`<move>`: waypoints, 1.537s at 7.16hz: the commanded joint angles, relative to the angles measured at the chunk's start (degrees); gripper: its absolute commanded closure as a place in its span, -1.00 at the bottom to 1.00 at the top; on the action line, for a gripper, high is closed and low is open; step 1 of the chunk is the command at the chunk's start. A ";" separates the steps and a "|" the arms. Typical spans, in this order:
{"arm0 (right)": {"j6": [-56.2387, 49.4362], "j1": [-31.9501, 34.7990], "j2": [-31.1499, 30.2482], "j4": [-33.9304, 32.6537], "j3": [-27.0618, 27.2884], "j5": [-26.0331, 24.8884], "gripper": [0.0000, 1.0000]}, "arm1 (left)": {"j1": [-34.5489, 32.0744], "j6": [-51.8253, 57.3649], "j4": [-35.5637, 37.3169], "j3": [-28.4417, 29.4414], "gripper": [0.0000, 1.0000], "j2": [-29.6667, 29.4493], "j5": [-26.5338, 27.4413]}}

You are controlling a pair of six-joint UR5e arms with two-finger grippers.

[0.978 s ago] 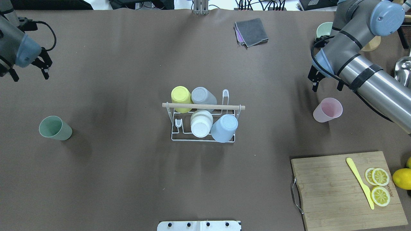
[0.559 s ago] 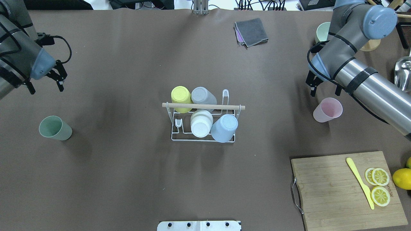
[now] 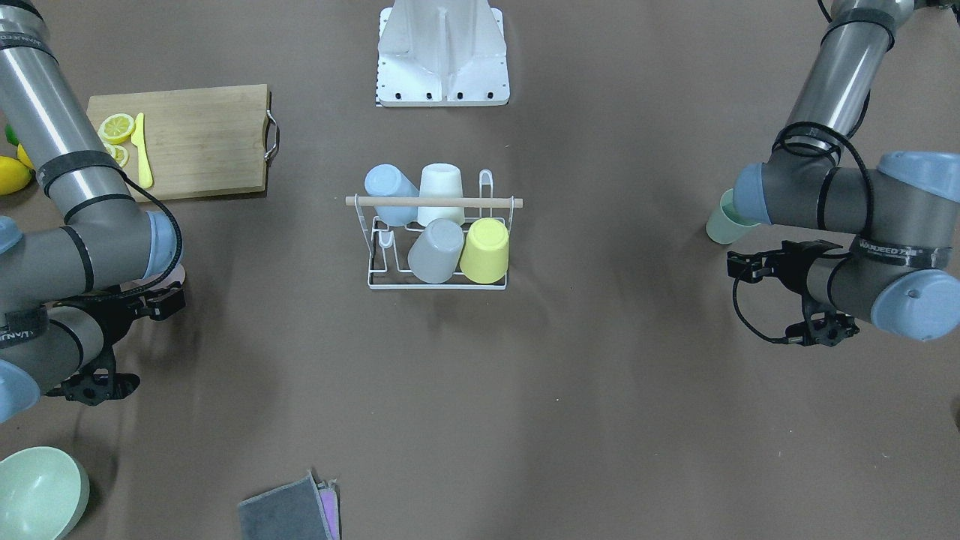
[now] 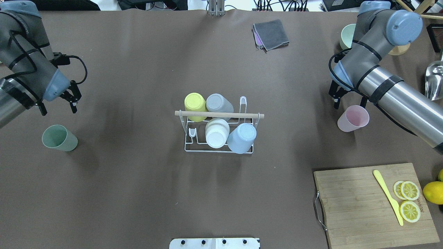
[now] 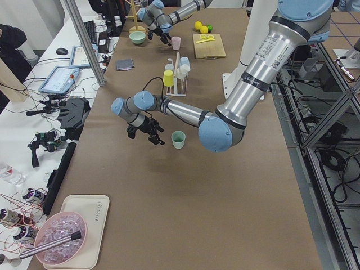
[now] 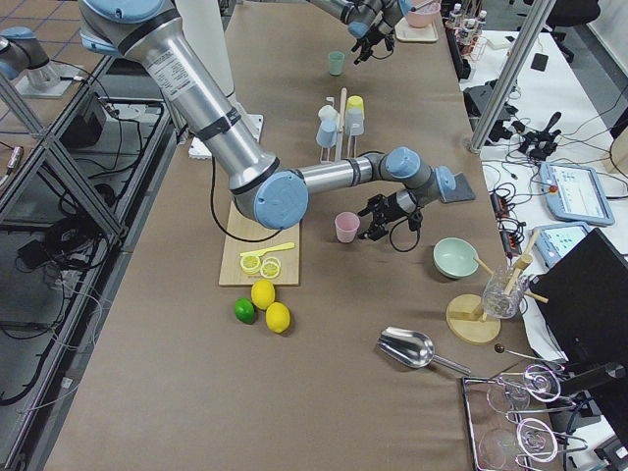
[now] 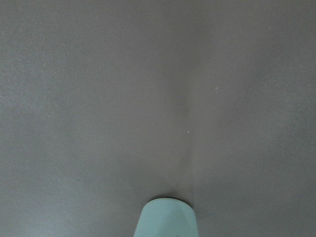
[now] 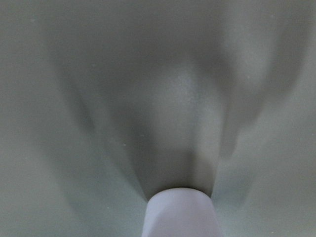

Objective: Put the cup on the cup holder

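Observation:
The white wire cup holder (image 4: 219, 114) with a wooden rod stands mid-table and also shows in the front view (image 3: 433, 202). It carries yellow, grey, white and blue cups upside down. A green cup (image 4: 59, 137) stands upright at the left and shows at the bottom edge of the left wrist view (image 7: 165, 217). My left gripper (image 4: 58, 108) is open and empty just beyond it. A pink cup (image 4: 353, 118) stands upright at the right and shows in the right wrist view (image 8: 180, 212). My right gripper (image 4: 349, 102) is open and empty just beyond it.
A wooden cutting board (image 4: 360, 207) with lemon slices and a yellow knife lies at the near right, with a lemon (image 4: 433, 192) beside it. A folded grey cloth (image 4: 271, 34) lies at the far side. A pale green bowl (image 4: 346, 34) sits at the far right.
The left gripper has moved right and nearer, up to the green cup. The right gripper has moved slightly nearer, up to the pink cup. The cups and the holder have not moved.

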 commanded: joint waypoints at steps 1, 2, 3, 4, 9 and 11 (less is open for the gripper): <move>-2.07 -0.53 -0.03 -0.69 -0.79 0.45 -0.90 | 0.95 0.47 0.00 0.50 -0.94 0.26 -0.01; -2.17 -0.70 -0.03 -0.70 -0.89 0.27 -0.90 | 1.66 0.38 0.00 0.51 -0.94 0.26 -0.01; -2.95 -0.88 -0.12 -0.78 -0.89 0.10 -0.90 | 2.19 0.56 0.00 0.51 -0.94 0.87 -0.01; -3.14 -1.14 -0.21 -0.78 -0.97 -0.08 -0.90 | 2.80 2.47 0.00 0.51 -0.94 1.05 -0.01; -6.83 -2.02 -0.29 -4.21 -2.03 -0.26 -0.85 | 4.39 14.07 8.41 -0.02 -0.94 1.84 -0.01; -6.83 -2.37 -0.64 -4.21 -2.12 -0.26 -0.85 | 5.00 14.71 9.58 -0.02 -0.94 1.84 -0.01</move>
